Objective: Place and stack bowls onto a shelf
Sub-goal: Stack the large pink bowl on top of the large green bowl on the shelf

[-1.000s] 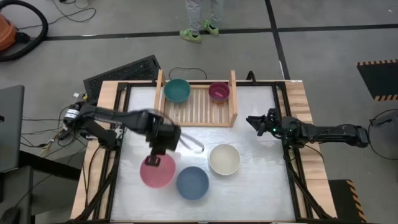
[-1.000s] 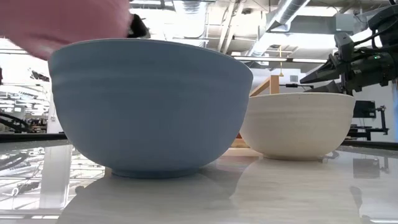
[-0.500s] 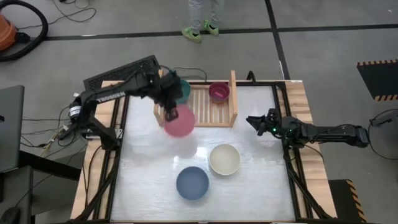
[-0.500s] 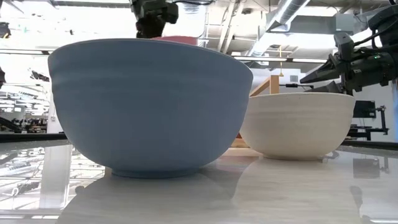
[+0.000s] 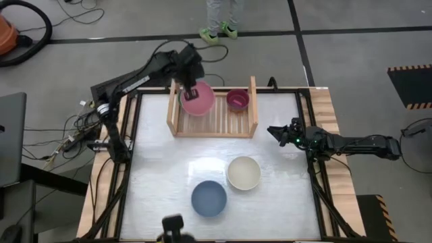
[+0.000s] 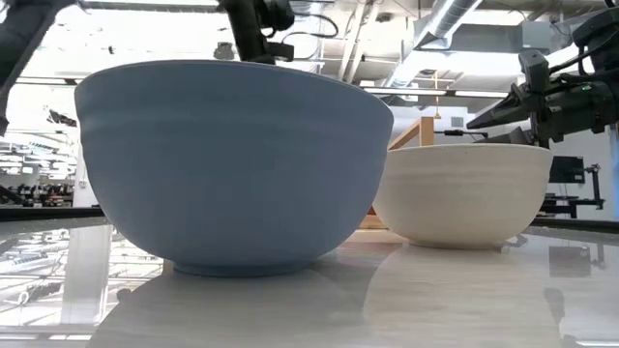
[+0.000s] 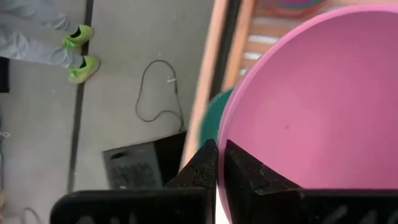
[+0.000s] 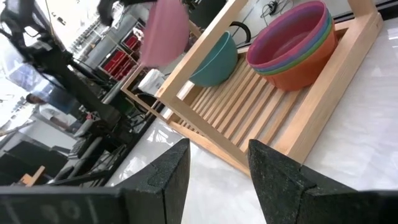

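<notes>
My left gripper (image 5: 189, 92) is over the left end of the wooden shelf (image 5: 223, 116), shut on the pink bowl (image 5: 199, 100). The pink bowl hangs tilted above the teal bowl (image 8: 214, 59), which sits on the shelf's slats and is mostly covered from above. A stack of small bowls, magenta on top (image 5: 237, 100), sits at the shelf's right end. The blue bowl (image 5: 208, 198) and the cream bowl (image 5: 244, 173) rest on their bases on the table. My right gripper (image 5: 275, 131) waits open at the table's right side. My left gripper pinches the pink bowl's rim (image 7: 221, 146), one finger (image 7: 249, 177) inside the bowl and the other (image 7: 198, 169) outside. The fingers slant down from the far left. The bowl is tipped, lifted clear of the teal bowl and the shelf.
The shelf has upright side boards (image 5: 254, 104) at both ends. A person's legs and green shoes (image 5: 217, 34) stand beyond the table's far edge. A black ribbed pad (image 5: 131, 77) lies off the far left corner. Bare tabletop (image 5: 162, 162) lies left of the two loose bowls.
My left gripper has carried the pink bowl from low over the table's near middle, up and toward the far edge, to above the shelf's left end. The wrist has turned and the bowl has tipped. It now covers the teal bowl from above.
</notes>
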### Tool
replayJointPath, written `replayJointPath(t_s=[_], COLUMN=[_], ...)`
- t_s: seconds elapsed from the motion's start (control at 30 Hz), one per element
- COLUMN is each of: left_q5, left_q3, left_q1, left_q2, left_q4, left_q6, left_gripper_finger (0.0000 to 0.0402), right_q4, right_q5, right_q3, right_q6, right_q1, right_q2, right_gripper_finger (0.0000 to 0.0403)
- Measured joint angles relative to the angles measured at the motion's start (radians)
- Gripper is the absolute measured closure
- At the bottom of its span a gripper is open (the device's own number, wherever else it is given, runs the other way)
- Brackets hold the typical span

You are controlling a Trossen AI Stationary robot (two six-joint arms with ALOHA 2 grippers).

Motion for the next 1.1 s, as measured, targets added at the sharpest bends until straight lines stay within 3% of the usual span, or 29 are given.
replayJointPath(t_s=[0.3,0.4,0.5,0.97,1.1], left_q5=[0.048,0.122,0.127,0.253,0.248], left_q3=[0.195,0.225,0.249,0.255,0.248], left_q1=[0.14,0.173,0.188,0.197,0.197], left_q2=[0.215,0.273,0.319,0.338,0.339], left_q4=[-0.087,-0.119,-0.122,-0.128,-0.113], left_q6=[0.249,0.291,0.312,0.376,0.394], left_gripper_finger=[0.0401,0.0401,0.0401,0.0401,0.0401], right_q4=[0.0,0.0,0.0,0.0,0.0], right_q5=[-0.004,-0.004,-0.004,0.005,0.005], right_q3=[0.0,0.0,0.0,0.0,0.0], right_q6=[0.002,0.002,0.002,-0.001,0.017], right_q1=[0.0,0.0,0.0,0.0,0.0], right_q2=[0.0,0.0,0.0,0.038,0.071], right_gripper_finger=[0.0214,0.0214,0.0214,0.0214,0.0214])
